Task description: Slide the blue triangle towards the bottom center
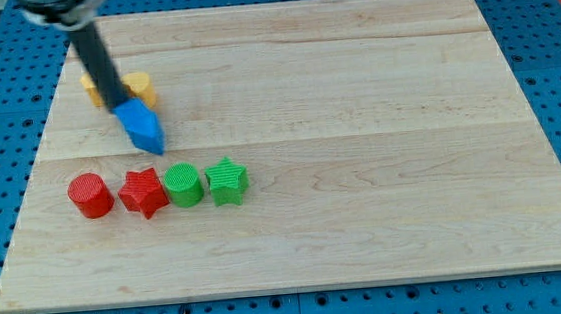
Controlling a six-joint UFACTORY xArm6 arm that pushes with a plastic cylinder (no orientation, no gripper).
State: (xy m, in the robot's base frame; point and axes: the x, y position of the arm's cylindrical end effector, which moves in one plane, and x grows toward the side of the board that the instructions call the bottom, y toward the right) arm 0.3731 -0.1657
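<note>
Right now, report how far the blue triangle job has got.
Done: my tip is at the blue triangle's upper-left end. In hand: pushing it down-right. Left: nearly everything; it sits upper left, above the red star and green blocks, far from bottom center.

dark rod upright, my tip [120,106] down (upper left)

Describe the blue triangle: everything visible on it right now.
The blue triangle is a small, solid-looking wedge block, bright blue with a lighter top face, lying flat on the wooden board in its upper-left area, one corner pointing toward the view's bottom. My tip meets its upper-left edge. A yellow block sits just above it, seemingly apart. The row of red and green blocks lies below, clear of it.
</note>
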